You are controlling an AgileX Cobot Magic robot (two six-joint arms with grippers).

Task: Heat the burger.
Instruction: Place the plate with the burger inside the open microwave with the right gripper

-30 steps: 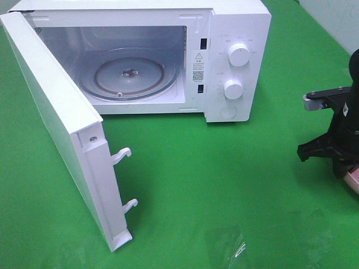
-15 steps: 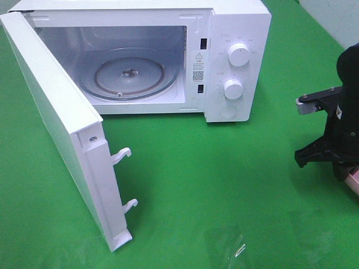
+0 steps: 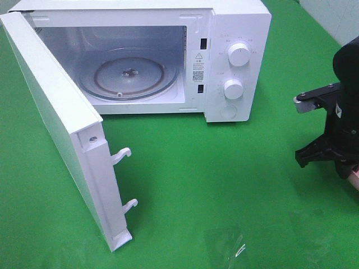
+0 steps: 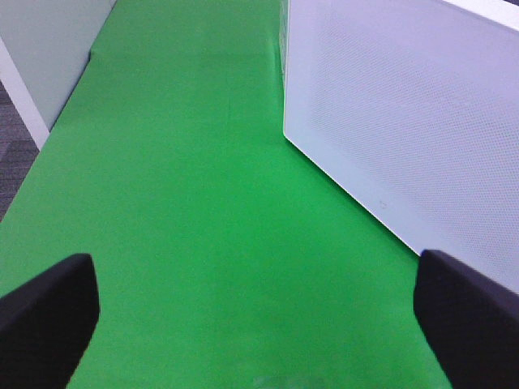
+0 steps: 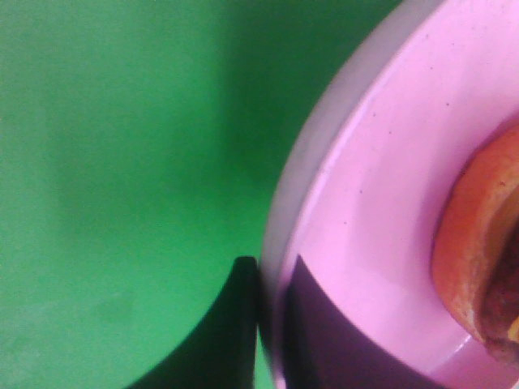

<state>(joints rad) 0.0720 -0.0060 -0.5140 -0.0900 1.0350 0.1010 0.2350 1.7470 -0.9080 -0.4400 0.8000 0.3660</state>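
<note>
The burger [image 5: 485, 259] shows only as a brown bun edge on the pink plate [image 5: 381, 211] in the right wrist view. My right gripper [image 5: 272, 324] is shut on the plate's rim, one dark finger under it and one on top. From the high camera that gripper [image 3: 336, 157] hangs at the far right edge over the green mat, with a sliver of the plate [image 3: 355, 180] below it; the burger is out of that view. The microwave [image 3: 238, 33] stands at the back with its door [image 3: 56, 129] swung wide open and its glass turntable [image 3: 129, 73] bare. My left gripper [image 4: 259, 324] is open over the mat, holding nothing.
The open door juts toward the front left, its two latch hooks [image 3: 122, 154] pointing right. Its dotted white outer face [image 4: 405, 121] stands close beside my left gripper. Two knobs [image 3: 239, 54] sit on the microwave's right panel. A green mat [image 3: 224, 185] covers the table.
My right arm has shifted slightly left and risen a little with the plate in its grip; less of the plate shows at the frame edge. Microwave and door have not moved.
</note>
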